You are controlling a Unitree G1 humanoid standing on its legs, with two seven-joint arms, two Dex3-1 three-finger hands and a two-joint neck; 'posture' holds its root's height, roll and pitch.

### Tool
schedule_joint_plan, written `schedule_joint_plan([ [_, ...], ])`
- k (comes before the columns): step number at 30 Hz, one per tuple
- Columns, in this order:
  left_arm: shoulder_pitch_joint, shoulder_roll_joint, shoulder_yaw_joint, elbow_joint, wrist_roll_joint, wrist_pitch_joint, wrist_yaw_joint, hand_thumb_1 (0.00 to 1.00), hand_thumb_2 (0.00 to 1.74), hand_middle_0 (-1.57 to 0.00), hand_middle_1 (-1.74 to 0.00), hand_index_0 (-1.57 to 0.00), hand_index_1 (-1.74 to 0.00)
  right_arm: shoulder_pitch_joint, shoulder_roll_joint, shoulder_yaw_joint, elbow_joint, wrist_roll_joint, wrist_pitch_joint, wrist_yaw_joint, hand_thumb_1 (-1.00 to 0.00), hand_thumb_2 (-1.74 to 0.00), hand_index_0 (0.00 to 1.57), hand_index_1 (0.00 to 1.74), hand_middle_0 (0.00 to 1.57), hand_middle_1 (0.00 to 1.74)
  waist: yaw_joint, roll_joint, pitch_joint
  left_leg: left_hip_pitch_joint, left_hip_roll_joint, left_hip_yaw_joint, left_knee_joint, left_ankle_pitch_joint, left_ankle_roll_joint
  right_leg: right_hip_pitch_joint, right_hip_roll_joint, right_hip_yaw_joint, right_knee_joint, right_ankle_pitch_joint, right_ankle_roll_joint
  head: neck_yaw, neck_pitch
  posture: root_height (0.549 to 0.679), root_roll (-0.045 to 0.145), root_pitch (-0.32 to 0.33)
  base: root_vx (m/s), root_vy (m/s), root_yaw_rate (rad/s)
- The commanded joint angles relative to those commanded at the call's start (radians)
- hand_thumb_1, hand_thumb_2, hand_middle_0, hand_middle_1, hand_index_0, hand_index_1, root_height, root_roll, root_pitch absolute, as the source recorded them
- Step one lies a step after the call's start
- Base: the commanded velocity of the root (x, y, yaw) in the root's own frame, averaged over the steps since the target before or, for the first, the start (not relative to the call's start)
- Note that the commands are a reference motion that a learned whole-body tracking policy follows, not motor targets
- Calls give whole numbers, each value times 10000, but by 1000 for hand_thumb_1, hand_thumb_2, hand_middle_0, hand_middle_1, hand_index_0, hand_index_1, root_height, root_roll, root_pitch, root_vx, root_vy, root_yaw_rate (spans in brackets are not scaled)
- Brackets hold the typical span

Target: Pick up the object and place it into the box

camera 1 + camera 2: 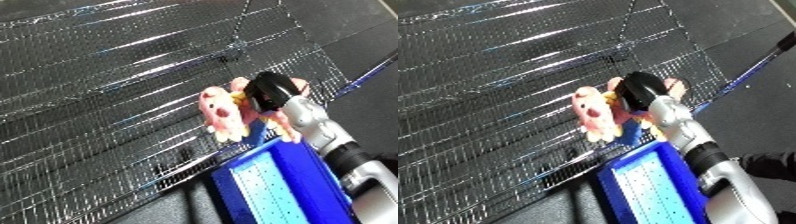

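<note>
The right hand (268, 92) comes in from the lower right on its white and silver forearm (322, 131), its black fingers curled round a pink plush toy (218, 114), grasping it. The toy looks like a small pig with yellowish feet; its long axis runs roughly up and down in the views, head toward the far side and feet hanging toward the near side. The part that shows best sticks out to the left of the hand, and more pink plush shows behind and to the right of the black fingers. Whether the toy touches the mesh under it cannot be told.

Under and behind the toy stretches a wide surface of shiny wire mesh (115, 100), filling the left and far part of the scene and tilted across the views. Just near the toy's feet stands a blue bin (656, 190) with a pale grid-patterned floor; its far rim lies right below the toy, so the toy hangs at the bin's far edge, over the border between mesh and bin. The forearm passes over the bin's right side. A dark floor (364, 30) shows at far right.
</note>
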Motion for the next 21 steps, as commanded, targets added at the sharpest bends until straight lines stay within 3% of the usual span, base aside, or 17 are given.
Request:
schedule_joint_plan([
  [13,1,-100,113,121,3,69,-84,1000,1740,-1570,-1740,-1570,-1740,1107,-976,-1633,-1762,255,-186,-348,-1000,-1740,1570,1740,1570,1740,-300,-202,-157,176,101,140,106,-137,-1,83,57,56,-3,-27,23,617,214,635,64,-139,1,-5,-43],
  [21,190,-249,294,170,64,120,-18,1000,1740,-1570,-1740,-1570,-1740,2565,-1359,-3314,-3161,429,-273,-618,-1000,-1740,1570,1740,1570,1740,-635,-310,-286,422,181,324,48,-242,-7,249,81,131,-134,-21,55,1800,374,637,65,-139,9,12,-89],
])
